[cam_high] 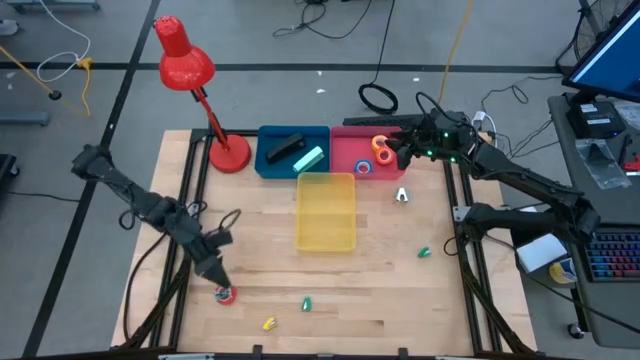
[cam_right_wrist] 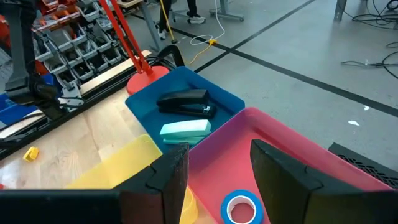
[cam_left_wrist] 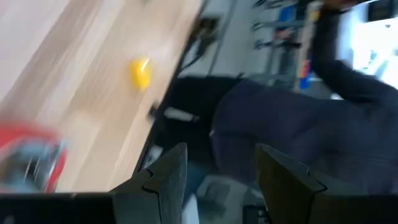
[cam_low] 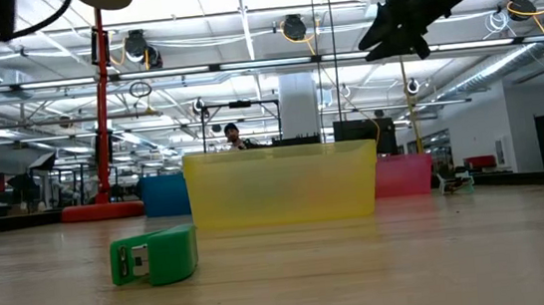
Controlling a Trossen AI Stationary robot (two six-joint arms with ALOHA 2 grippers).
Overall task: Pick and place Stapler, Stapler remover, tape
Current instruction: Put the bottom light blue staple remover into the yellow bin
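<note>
Hovering well above the near-left table edge, left gripper (cam_high: 217, 277) has its fingers (cam_left_wrist: 168, 177) parted and empty; the small red-and-grey piece (cam_high: 227, 294) sits on the wooden table (cam_high: 390, 290) just near-side of its tip. Likely a red tape roll, but the wrist view is smeared and I can't see a ring.

Right gripper (cam_high: 403, 153) hangs over the pink plastic bin (cam_high: 345, 150) far-right, jaws apart, holding nothing. Blue tape ring (cam_right_wrist: 241, 207) and orange tape ring (cam_high: 381, 152) lie inside it.

Black stapler (cam_right_wrist: 185, 102) and mint-green stapler (cam_right_wrist: 185, 129) lie in the blue bin (cam_right_wrist: 227, 99). Left arm is clearly nearer the red piece.
</note>
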